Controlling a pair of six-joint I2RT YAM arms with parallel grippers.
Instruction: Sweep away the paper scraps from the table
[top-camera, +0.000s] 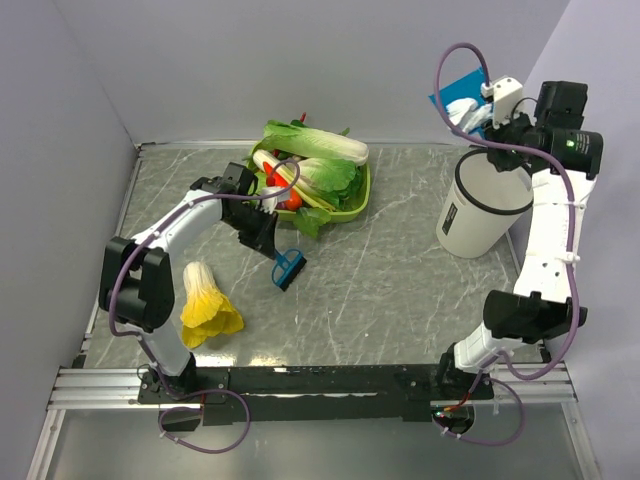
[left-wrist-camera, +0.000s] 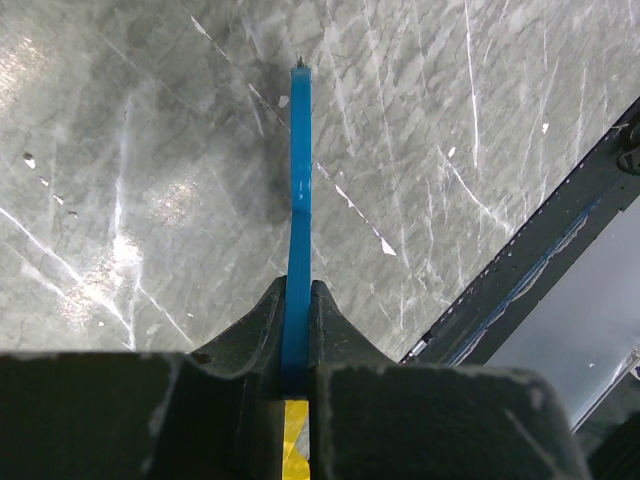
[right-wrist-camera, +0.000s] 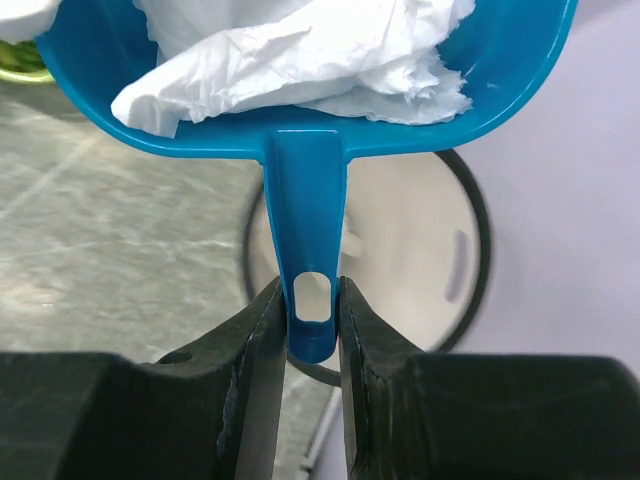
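status: the sweeping part looks done. no white wads show on the desk (top-camera: 400, 290) in the top view. a few tiny pale flecks in the left wrist view could be marble veining or crumbs; cannot tell.

paper scraps (right-wrist-camera: 300, 50): heaped in the blue dustpan (right-wrist-camera: 305, 200), which is up off the desk at the far right, over the white bin (top-camera: 480, 215). nothing is seen falling out.

right fingers (right-wrist-camera: 262, 340): closed narrow on the dustpan handle, one on each side, at the hanging hole.

left fingers (left-wrist-camera: 262, 325): pinched tight on the thin blue brush (left-wrist-camera: 299, 180), which points down toward mid-desk. whether it touches the surface is unclear.

left to do (judgement): tip the pan so the scraps drop into the bin, then check the desk for stragglers.

surroundings: a green basket (top-camera: 345, 213) of cabbages sits at the far edge. one loose yellow-white leafy vegetable (top-camera: 205, 300) lies near the left arm. neither sits between pan and bin, so the path looks free. main risk: the light scraps could slide past the bin rim if the tilt is off-centre.
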